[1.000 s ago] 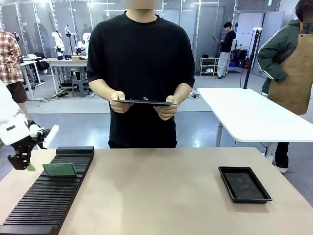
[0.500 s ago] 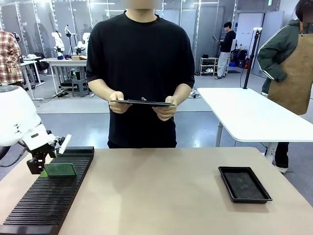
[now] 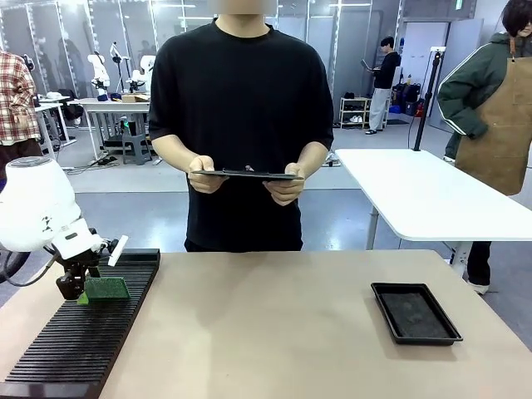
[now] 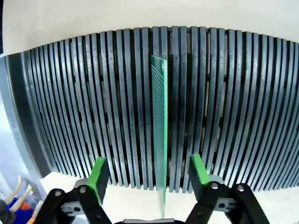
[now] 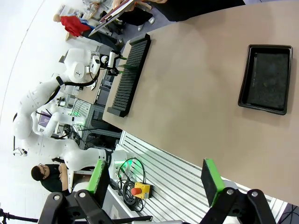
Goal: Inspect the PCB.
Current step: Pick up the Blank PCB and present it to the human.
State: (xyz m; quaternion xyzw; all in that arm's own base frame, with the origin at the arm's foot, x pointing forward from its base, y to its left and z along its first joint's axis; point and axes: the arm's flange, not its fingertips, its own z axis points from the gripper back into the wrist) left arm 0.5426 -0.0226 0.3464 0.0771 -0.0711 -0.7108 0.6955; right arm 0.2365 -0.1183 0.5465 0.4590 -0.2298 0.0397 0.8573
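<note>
Item: thin green rectangular circuit board, the PCB (image 3: 106,288), stood upright on its long edge in a slot of a long black ribbed plastic rack (image 3: 75,349), toward the rack's far end. The rack lay on the left side of a tan table (image 3: 266,332), running from the near edge to the far. The left gripper (image 3: 79,293) was down at the left end of the PCB. In the left wrist view the PCB (image 4: 160,130) was seen edge-on, rising up the middle across the slats of the rack (image 4: 243,102). The left gripper (image 4: 148,169) straddled the PCB. Its green-padded fingers (image 4: 99,171) were spread, one on each side of the PCB, with a clear gap to the PCB on both sides and no contact. A shallow black rectangular tray (image 3: 416,314) lay on the right side of the table, well apart from the rack. The right gripper (image 5: 154,177) hung high over the near edge of the table with its fingers (image 5: 210,179) spread wide and nothing between them. That view took in the tray (image 5: 266,77) and the rack (image 5: 131,70) from above. A person in a black shirt (image 3: 241,100) stood at the far side. The person held a flat grey clipboard (image 3: 245,174) level, with one hand (image 3: 204,176) at its left end and the other hand (image 3: 284,184) at its right.
</note>
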